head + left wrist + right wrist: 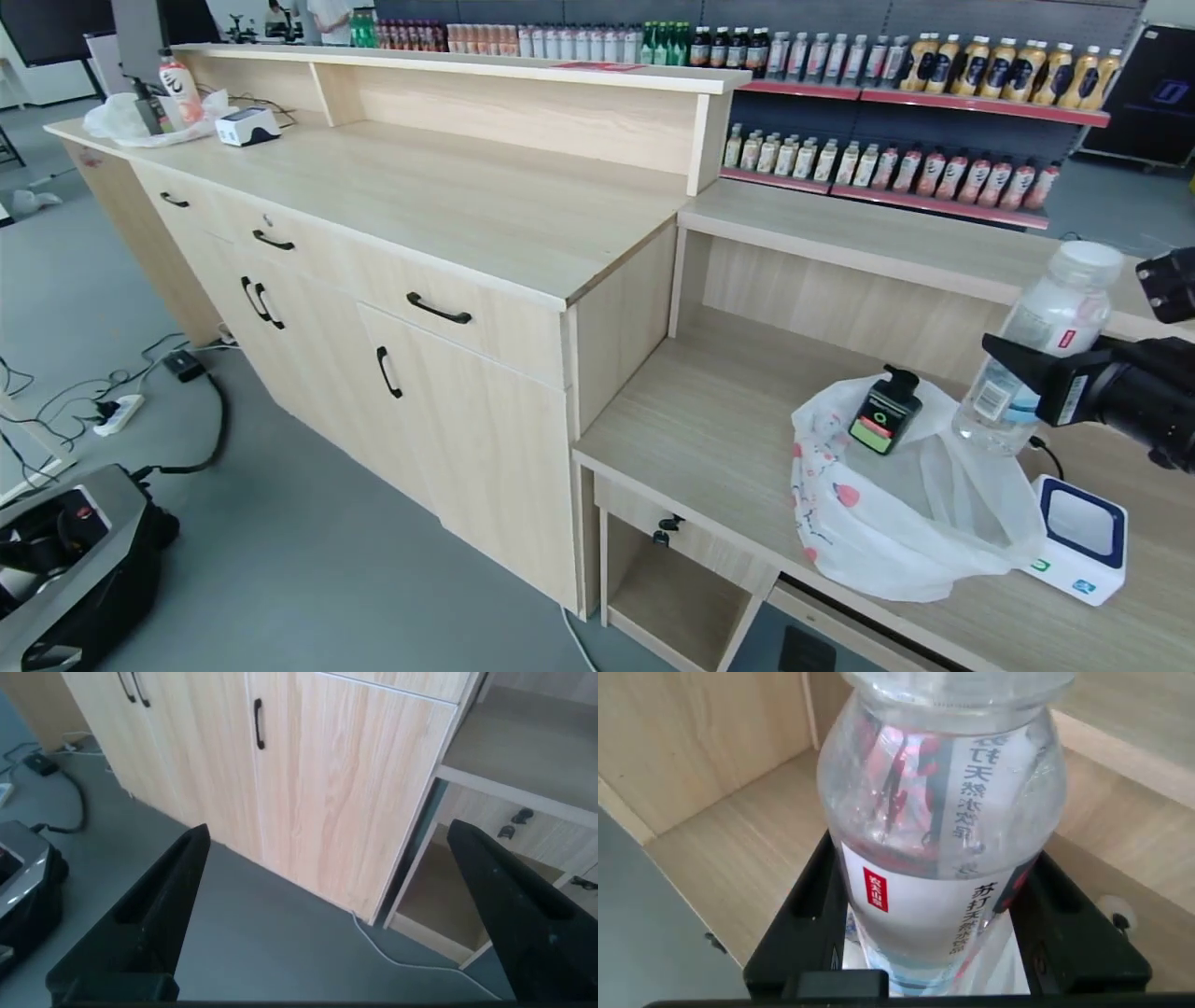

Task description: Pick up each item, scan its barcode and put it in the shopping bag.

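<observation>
One bottle [1046,327] clamped in right gripper [1022,378], held just above bag [896,523] beside scanner [1083,539] — scan step, I'd say; next needs barcode [991,399] turned twd scanner window; left gripper [327,924] fingers [149,924] apart.

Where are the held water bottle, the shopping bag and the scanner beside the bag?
water bottle [1050,319]: head view, on its upper body.
shopping bag [896,537]: head view, on its white front wall.
scanner [1081,525]: head view, on its dark top window.

Pale wood counter [448,201] — grey floor [280,560], drink shelves [896,93] behind
</observation>
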